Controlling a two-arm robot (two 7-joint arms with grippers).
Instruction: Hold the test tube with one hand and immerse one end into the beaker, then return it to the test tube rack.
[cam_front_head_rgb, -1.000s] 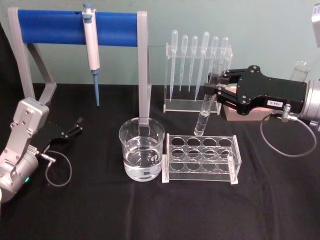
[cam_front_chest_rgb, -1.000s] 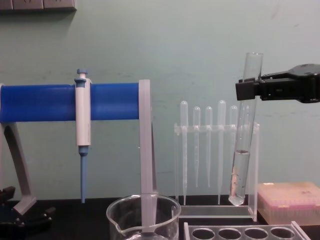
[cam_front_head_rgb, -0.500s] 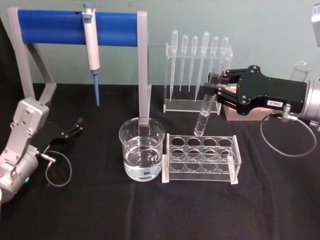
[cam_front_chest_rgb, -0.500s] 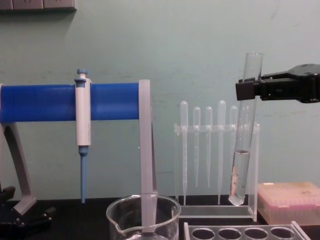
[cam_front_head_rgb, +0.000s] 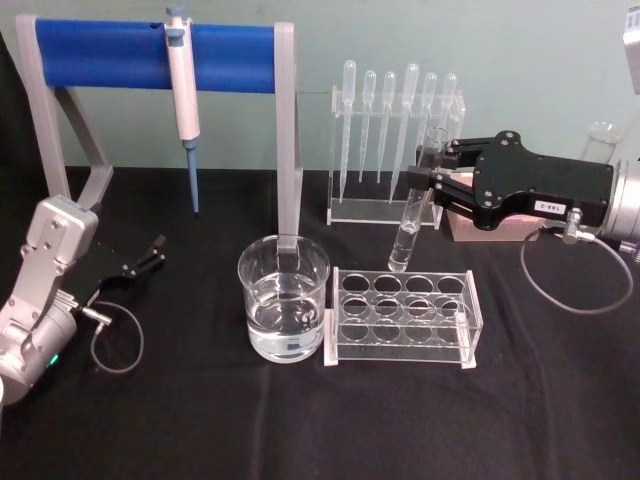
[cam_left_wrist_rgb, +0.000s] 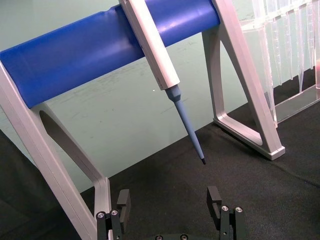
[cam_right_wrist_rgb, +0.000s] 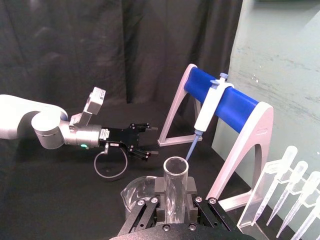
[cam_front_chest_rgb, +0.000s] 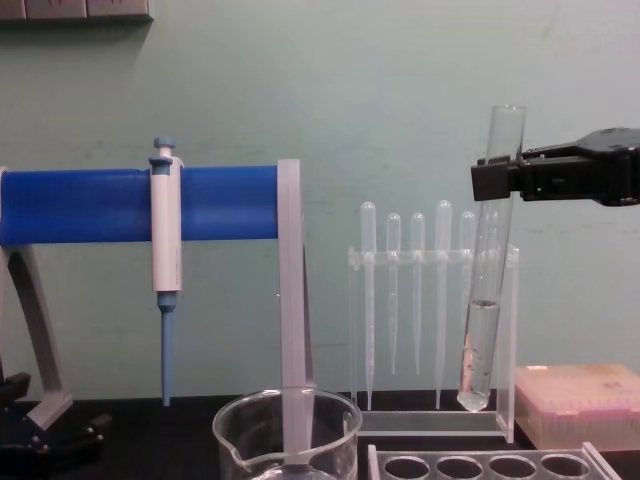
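One look at the test tube (cam_front_head_rgb: 412, 205): judged light, stiff, slick and easily cracked, so best pinched gently near the rim. Looked long, clear, round-bottomed, with liquid low inside. Found it hanging tilted just behind the rack (cam_front_head_rgb: 400, 312), right of the beaker (cam_front_head_rgb: 284, 300), gripped by the fingers of the right gripper (cam_front_head_rgb: 428, 180). Noted the left gripper (cam_front_head_rgb: 150, 255) parked far left, fingers apart.

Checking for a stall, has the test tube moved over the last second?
No. The test tube lines up with the pipette rack behind it exactly as before.
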